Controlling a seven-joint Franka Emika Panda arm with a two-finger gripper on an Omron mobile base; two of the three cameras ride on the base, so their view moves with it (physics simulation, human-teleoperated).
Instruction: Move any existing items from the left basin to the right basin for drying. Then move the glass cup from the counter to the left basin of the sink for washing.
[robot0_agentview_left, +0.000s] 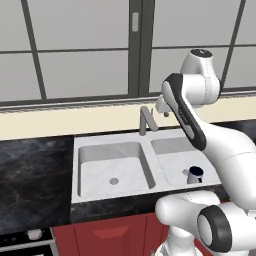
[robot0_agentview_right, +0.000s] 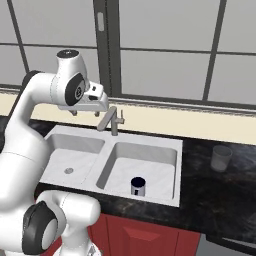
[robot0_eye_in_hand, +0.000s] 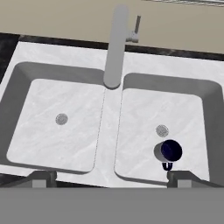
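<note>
No legible text, label, brand, number or sign is showing on any surface. The sink (robot0_eye_in_hand: 109, 131), the faucet (robot0_eye_in_hand: 114, 48), the glass cup (robot0_agentview_right: 220, 157) and the small cup (robot0_eye_in_hand: 168, 151) are all appearing unmarked.

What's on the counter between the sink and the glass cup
Nothing. In the right base view, bare black counter runs from the sink's right rim to the glass cup, which stands upright on it.

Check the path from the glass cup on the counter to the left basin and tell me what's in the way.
Between the glass cup and the left basin lies the right basin holding a small cup with a dark blue inside, low and near the front. The faucet stands over the divider, toward the back.
</note>
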